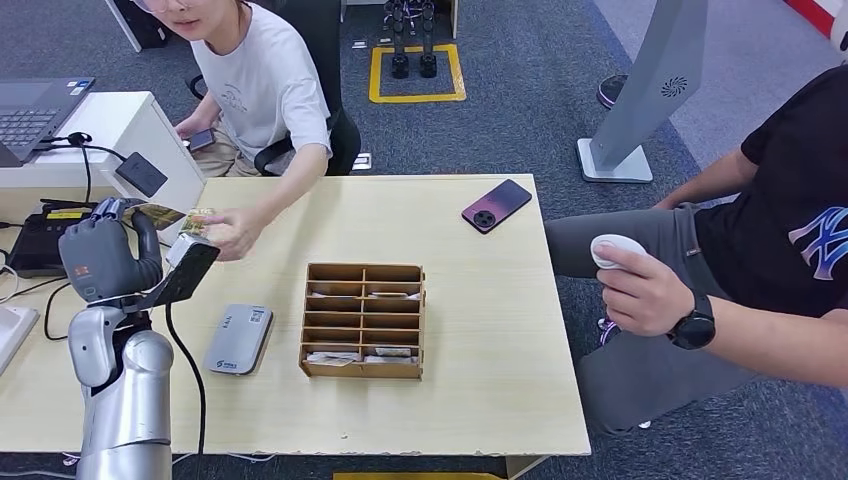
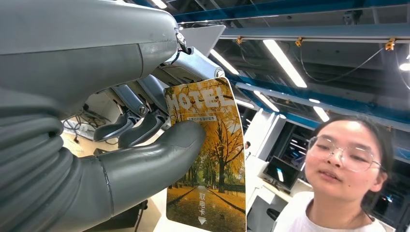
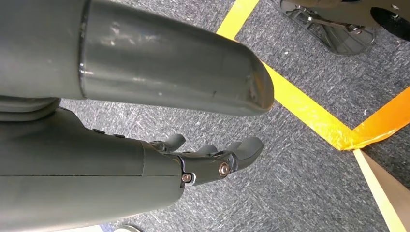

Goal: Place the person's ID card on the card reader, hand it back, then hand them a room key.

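My left hand (image 1: 105, 255) is raised over the table's left edge and pinches a room key card (image 1: 170, 215) between thumb and fingers. In the left wrist view the card (image 2: 208, 159) shows an autumn tree picture and the word HOTEL, with my thumb (image 2: 154, 154) pressed on its face. A person in a white shirt holds another card near my hand. The grey card reader (image 1: 238, 338) lies flat on the table below my hand. My right hand (image 3: 212, 154) hangs over the carpet, fingers apart and holding nothing.
A wooden compartment box (image 1: 363, 320) with several cards stands mid-table. A dark phone (image 1: 496, 204) lies at the far right of the table. A second person in black sits at the right, holding a white device (image 1: 618, 248). A laptop (image 1: 30, 110) and cables sit at the left.
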Controlling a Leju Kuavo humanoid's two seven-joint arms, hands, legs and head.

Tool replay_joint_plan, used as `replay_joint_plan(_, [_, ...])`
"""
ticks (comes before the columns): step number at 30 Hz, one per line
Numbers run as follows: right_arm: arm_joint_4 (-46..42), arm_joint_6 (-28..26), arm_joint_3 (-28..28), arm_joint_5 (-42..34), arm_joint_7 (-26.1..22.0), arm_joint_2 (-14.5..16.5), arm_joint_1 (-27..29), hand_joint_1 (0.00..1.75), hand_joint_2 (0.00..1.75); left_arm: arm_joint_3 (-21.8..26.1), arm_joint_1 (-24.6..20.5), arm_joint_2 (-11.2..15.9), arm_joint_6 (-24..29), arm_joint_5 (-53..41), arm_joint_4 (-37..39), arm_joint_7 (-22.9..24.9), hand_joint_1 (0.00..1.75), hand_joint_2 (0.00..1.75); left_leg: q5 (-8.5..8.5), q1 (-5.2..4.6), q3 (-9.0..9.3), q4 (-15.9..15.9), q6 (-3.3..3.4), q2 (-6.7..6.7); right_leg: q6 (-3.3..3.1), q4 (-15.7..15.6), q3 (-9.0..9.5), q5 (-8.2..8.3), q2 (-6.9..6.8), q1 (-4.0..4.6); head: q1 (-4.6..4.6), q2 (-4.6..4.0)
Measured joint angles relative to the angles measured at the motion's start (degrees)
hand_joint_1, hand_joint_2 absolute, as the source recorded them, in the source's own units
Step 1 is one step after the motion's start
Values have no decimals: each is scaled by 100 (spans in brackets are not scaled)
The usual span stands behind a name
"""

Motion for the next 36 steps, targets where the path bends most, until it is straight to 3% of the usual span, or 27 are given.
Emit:
replay_joint_plan(16, [0,-14,0,104,-24,0,0,0,0,-191,3,55,-28,79,32,8,175,175,0,0,-2,0,0,0,0,0,0,0,0,0,0,0])
replay_joint_plan(20, [0,-15,0,105,-24,0,0,0,0,-200,3,54,-35,113,32,7,0,175,0,0,-2,0,0,0,0,0,-1,0,0,0,0,0])
replay_joint_plan(36, [0,-49,-10,113,-67,0,-12,0,0,-277,2,55,-428,244,21,6,0,175,0,0,-2,0,0,0,-1,0,0,1,-1,0,0,0])
